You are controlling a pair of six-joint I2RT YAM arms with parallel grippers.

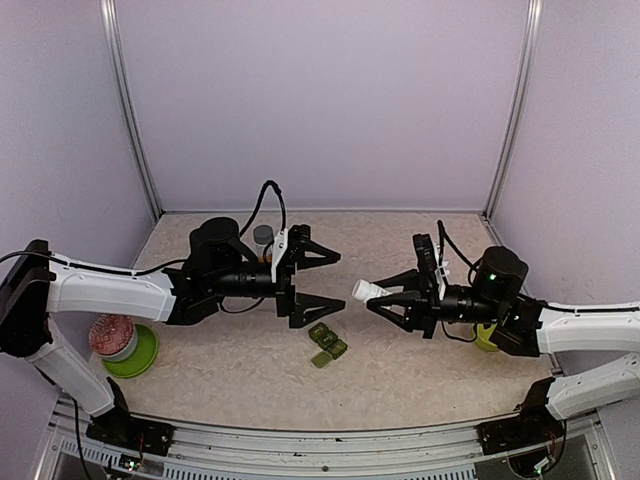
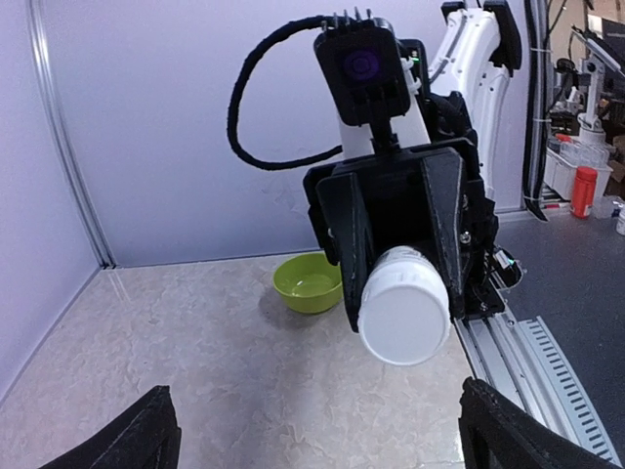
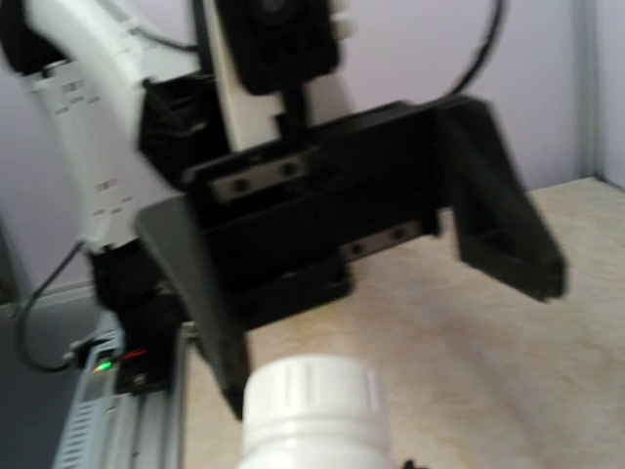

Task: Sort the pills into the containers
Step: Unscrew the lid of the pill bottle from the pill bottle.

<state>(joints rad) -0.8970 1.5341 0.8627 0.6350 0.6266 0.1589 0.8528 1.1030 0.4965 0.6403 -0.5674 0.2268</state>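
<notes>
Beyond the pill box (image 1: 327,345), right gripper (image 1: 374,296) clamped a white bottle (image 1: 363,290) — left gripper (image 1: 340,282), spread wide, likely needed its cap (image 2: 404,318)

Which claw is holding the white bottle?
The right claw: it is shut on the white pill bottle, while the left claw gapes wide, holding nothing.

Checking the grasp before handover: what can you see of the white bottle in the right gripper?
The white pill bottle is round and looks like smooth opaque plastic. Its white cap is on, and the right wrist view shows the cap's ribbed edge. No label shows, and the contents are hidden. The right gripper clamps it between its black fingers, holding it above the table, roughly horizontal. The cap end points toward the open left gripper, which isn't touching it.
</notes>
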